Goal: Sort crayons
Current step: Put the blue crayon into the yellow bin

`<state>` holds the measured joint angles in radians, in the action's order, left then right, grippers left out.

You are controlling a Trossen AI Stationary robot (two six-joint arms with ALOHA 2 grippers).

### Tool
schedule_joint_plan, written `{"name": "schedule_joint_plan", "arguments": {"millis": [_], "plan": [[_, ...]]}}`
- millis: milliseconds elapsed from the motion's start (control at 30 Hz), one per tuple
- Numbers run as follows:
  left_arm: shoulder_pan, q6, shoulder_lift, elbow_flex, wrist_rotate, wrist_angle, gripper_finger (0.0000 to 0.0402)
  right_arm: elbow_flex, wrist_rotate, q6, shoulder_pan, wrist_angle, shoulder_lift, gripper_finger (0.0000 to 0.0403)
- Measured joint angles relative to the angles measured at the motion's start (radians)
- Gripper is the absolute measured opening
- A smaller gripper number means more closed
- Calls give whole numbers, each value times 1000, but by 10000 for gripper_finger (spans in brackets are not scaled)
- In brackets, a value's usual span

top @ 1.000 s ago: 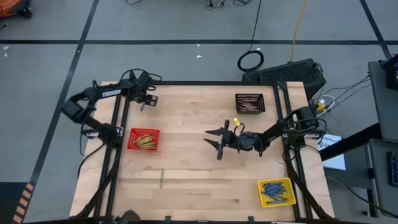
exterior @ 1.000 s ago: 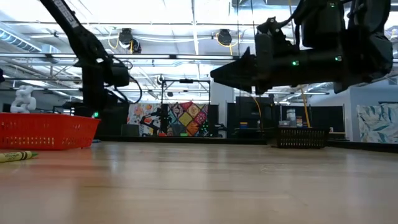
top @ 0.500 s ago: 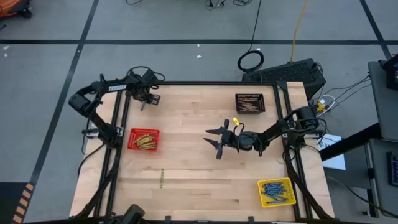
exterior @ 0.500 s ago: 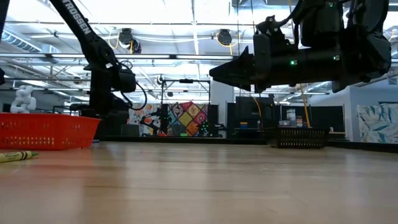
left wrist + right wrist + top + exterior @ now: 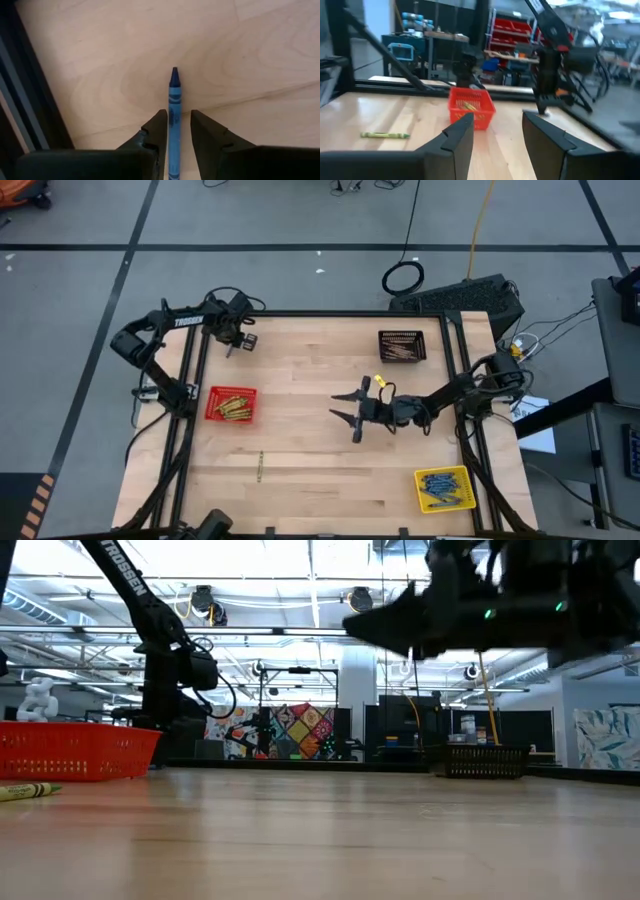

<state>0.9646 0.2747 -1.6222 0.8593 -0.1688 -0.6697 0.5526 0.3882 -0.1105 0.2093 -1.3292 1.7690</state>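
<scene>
A blue crayon [image 5: 174, 100] lies flat on the wood at the table's far left. My left gripper [image 5: 179, 114] points down over it, open by a narrow gap, one finger on each long side; in the high view this gripper [image 5: 238, 346] is by the far left corner. My right gripper [image 5: 338, 406] hovers open and level over the table's middle, pointing left, with nothing between its fingers [image 5: 497, 120]. A loose yellow-green crayon [image 5: 260, 467] lies flat near the front left. My left gripper has one finger [image 5: 159, 125] right against the blue crayon's wrapped side [image 5: 171, 120]; whether it touches, I cannot tell. The other finger stands a sliver off. The fingers point down, square to the crayon, which lies flat on the table.
A red basket [image 5: 232, 404] with yellow crayons stands at the left. A black basket [image 5: 402, 346] with brown ones is at the far right, a yellow basket [image 5: 445, 488] with blue ones at the near right. Black frame rails [image 5: 190, 380] border both sides.
My right gripper has risen and drifted slightly toward the near edge, still open. My left arm has raised its elbow while its gripper has stayed at the far left corner.
</scene>
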Motion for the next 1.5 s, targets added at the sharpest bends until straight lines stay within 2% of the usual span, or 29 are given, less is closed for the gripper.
{"name": "schedule_joint_plan", "arguments": {"millis": [167,300,333,467,667,867,933,1067,1200,1300,1400,1500], "plan": [[0,-16,0,0,11,-2,75,0,2,-101,53,123,-121,153],[-10,-19,-2,0,201,25,75,0,5,-117,82,290,-250,153],[-18,-20,-7,0,218,34,75,0,5,-114,87,337,-285,153],[-61,-50,-28,1,216,48,75,0,6,-111,105,507,-409,153],[-182,-101,-38,1,155,77,72,0,7,-55,115,727,-558,153],[-283,-100,-37,0,162,122,13,0,7,71,113,935,-577,153],[-316,-98,-33,-2,207,173,9,0,4,129,113,994,-555,153],[-384,-105,-32,-11,421,396,4,-1,4,239,113,1060,-480,153],[-461,-97,-31,-68,570,826,3,-32,14,302,108,974,-365,153],[-537,-80,-31,-134,614,1141,3,-76,77,347,98,788,-259,153],[-627,-72,-30,-196,610,1468,3,-96,136,363,80,564,-153,153],[-717,-72,-30,-246,575,1714,2,-92,138,327,52,333,-79,155]]}}
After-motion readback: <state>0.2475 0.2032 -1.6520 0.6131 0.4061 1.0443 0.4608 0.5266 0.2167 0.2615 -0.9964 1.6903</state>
